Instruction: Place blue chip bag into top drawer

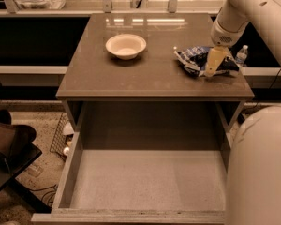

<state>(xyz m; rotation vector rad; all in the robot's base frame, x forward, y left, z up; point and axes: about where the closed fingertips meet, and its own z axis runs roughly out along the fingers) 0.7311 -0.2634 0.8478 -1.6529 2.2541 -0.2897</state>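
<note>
The blue chip bag (191,60) lies crumpled on the right side of the cabinet top, dark blue with white markings. My gripper (213,65) hangs from the white arm at the upper right and is down on the right half of the bag, covering part of it. The top drawer (150,179) is pulled out wide below the cabinet top; its pale grey bottom holds nothing.
A white bowl (126,46) sits on the cabinet top (131,78), left of the bag. A small water bottle (242,55) stands just beyond the right edge. My white base (260,172) fills the lower right. A dark chair (9,144) is at the lower left.
</note>
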